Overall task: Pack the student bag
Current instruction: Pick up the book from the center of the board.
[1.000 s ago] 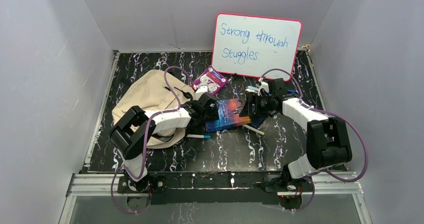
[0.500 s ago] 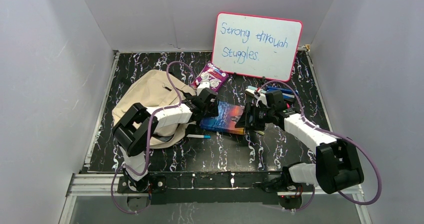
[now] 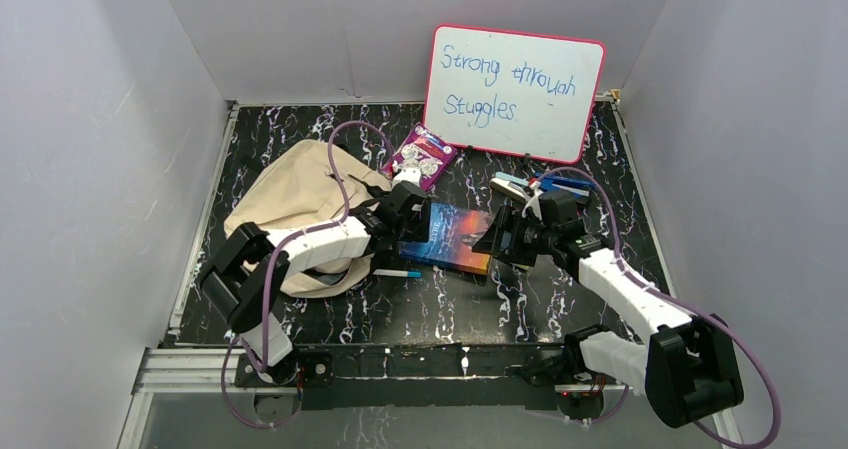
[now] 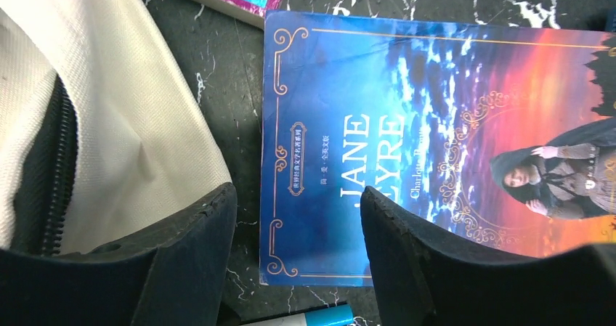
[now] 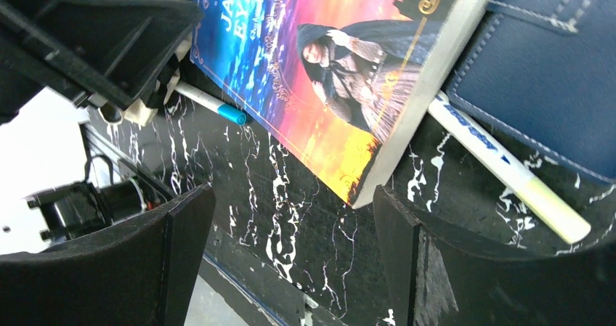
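Note:
The beige canvas student bag (image 3: 290, 194) lies at the left of the table; its cloth and open zipper show in the left wrist view (image 4: 109, 115). A blue and orange "Jane Eyre" book (image 3: 450, 237) lies flat between my grippers, also in the left wrist view (image 4: 436, 123) and the right wrist view (image 5: 327, 72). My left gripper (image 3: 412, 221) is open, its jaws straddling the book's left edge beside the bag (image 4: 298, 217). My right gripper (image 3: 497, 239) is open at the book's right corner, holding nothing (image 5: 290, 231).
A blue-capped marker (image 3: 398, 272) lies in front of the book. A white pen (image 5: 508, 166) and a dark blue case (image 5: 552, 79) lie by the book's right end. A pink-edged booklet (image 3: 422, 157) and a whiteboard (image 3: 512, 91) stand behind. Pens (image 3: 560, 182) lie at right.
The book has slid a little toward the near edge. My right arm has swung nearer with its gripper following the book's right end. My left gripper stays at the book's left end.

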